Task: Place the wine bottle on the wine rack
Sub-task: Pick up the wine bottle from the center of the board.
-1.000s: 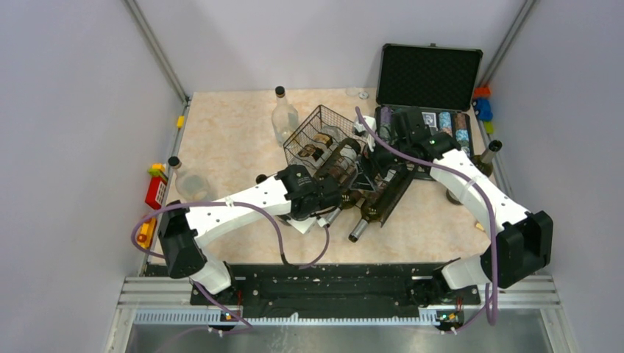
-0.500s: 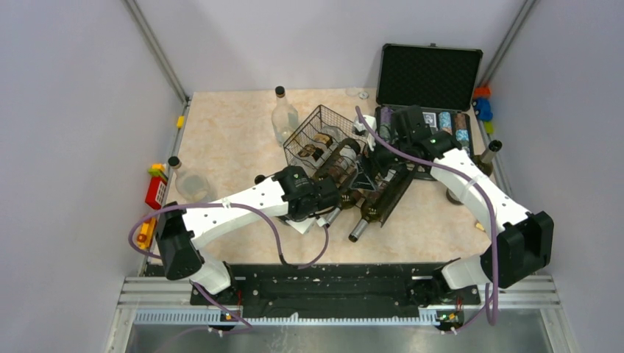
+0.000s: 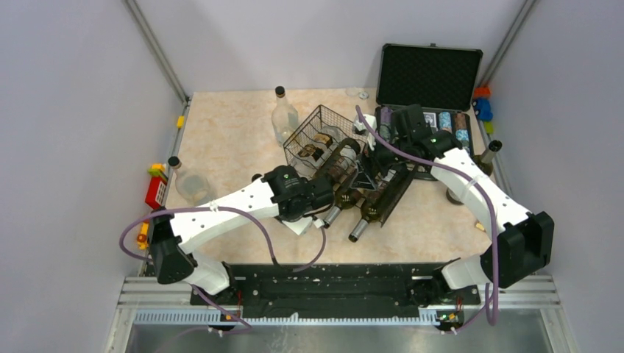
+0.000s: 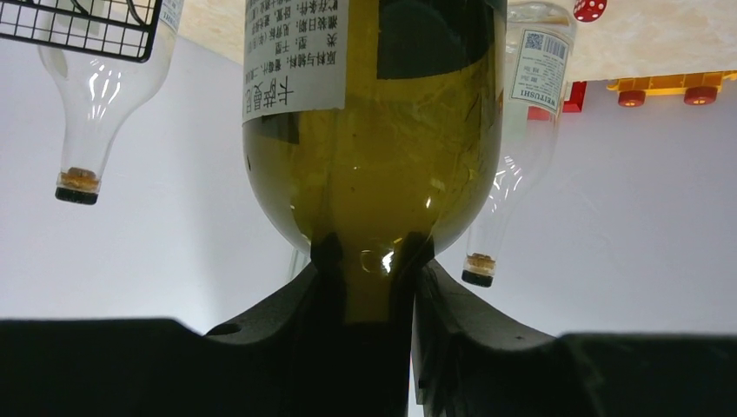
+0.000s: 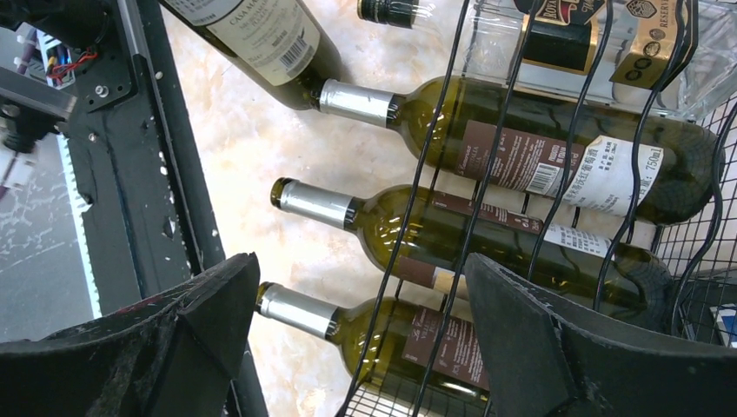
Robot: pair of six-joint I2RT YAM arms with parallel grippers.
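Left wrist view: the left gripper is clamped on the neck of the olive-green glass wine bottle with white paper label, whose body reaches toward the near left side of the black wire-mesh wine rack; whether it sits in a cradle cannot be told. The right gripper hangs wide apart over three racked green bottles, holding nothing. Advised: slide the bottle lengthwise along a free cradle, clear of neighbours, releasing only once the wires bear it.
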